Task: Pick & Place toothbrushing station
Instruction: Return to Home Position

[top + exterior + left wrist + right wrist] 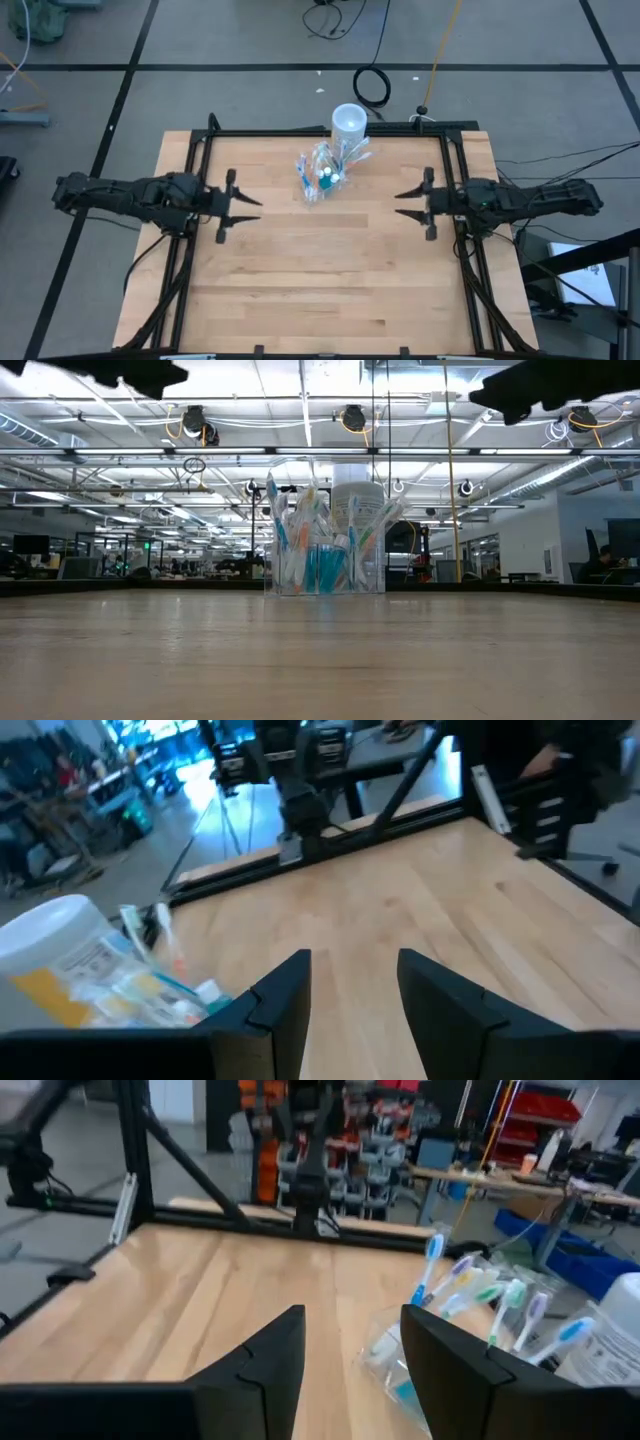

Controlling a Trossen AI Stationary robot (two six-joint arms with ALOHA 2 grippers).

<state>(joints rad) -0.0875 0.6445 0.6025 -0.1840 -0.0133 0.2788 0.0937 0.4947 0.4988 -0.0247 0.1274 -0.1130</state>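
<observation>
Left hand (252,211), right hand (398,204) both spread, toothbrushing station (322,172) between, touching neither

One camera looks straight down on the whole worktop (320,280), another sits level with its surface facing the room, and two wrist cameras look forward low over it; all share the toothbrushing station (322,172).

You have the small clear plastic compartmented holder (322,176) upright at the wooden table's (300,285) far middle. Coloured toothbrushes (283,538) stand inside.
</observation>
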